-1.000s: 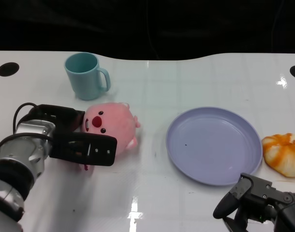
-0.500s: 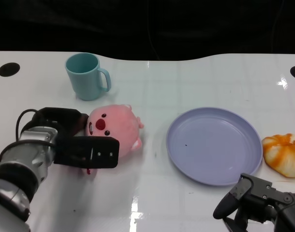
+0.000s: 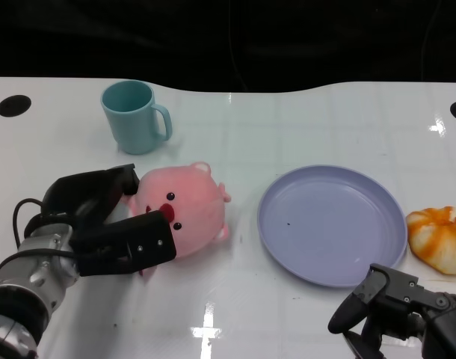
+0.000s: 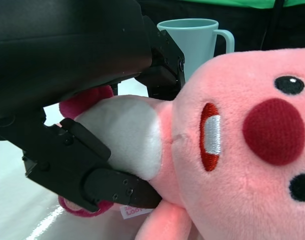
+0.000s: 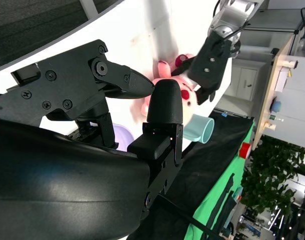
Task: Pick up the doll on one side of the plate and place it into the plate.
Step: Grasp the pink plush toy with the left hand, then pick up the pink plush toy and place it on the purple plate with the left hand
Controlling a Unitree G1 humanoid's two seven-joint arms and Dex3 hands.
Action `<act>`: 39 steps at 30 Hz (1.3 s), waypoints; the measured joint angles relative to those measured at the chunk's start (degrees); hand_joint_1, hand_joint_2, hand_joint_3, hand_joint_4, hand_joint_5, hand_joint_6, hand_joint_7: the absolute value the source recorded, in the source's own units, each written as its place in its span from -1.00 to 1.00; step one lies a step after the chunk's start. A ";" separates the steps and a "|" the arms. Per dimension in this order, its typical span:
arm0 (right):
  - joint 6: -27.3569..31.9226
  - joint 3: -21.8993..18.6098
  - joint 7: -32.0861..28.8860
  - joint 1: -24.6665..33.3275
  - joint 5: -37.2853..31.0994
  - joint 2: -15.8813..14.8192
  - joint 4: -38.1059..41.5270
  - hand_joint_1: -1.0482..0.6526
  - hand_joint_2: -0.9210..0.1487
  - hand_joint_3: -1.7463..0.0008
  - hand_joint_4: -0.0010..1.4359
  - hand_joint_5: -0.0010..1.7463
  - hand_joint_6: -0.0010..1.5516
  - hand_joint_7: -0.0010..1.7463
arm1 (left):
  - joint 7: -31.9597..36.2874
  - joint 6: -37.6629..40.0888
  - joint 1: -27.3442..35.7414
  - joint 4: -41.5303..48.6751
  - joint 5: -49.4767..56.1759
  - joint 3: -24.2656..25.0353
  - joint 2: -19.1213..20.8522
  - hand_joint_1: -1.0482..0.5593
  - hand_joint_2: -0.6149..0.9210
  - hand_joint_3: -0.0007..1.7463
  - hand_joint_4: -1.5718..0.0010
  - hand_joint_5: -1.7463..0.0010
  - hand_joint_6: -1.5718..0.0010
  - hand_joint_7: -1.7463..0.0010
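In the head view the left hand [image 3: 112, 228] grips the pink doll [image 3: 185, 211], fingers on either side of its body, and the doll sits to the left of the purple plate [image 3: 331, 224], near its rim but apart from it. Whether it has cleared the white table [image 3: 288, 127] cannot be told from here. The plate holds nothing, so the grasp looks made while the carry to the plate and the release are left. Further from the plate, beyond the doll, stands the teal mug [image 3: 134, 116]; just off the plate's right rim lies an orange plush thing [image 3: 439, 237] (another soft toy, by the look of it). The right hand [image 3: 396, 314] hangs on the near side of the plate, fingers curled down with nothing in them. In the left wrist view the black fingers [image 4: 100, 180] clamp the doll's white belly and the doll's face fills the frame, with the mug behind it; the plate is out of sight here. In the right wrist view the right hand's own fingers [image 5: 165, 102] curl around nothing; past them a sliver of the plate shows, and beyond that the doll in the left hand, with the mug behind.
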 measured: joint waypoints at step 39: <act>-0.27 2.12 0.08 -0.07 -1.05 0.11 0.98 -0.09 -0.70 0.21 -0.12 0.89 -0.26 0.49 | -10.85 14.24 -6.45 -17.48 -0.31 -2.97 -19.34 0.02 0.46 0.12 -0.19 -1.00 0.13 -0.84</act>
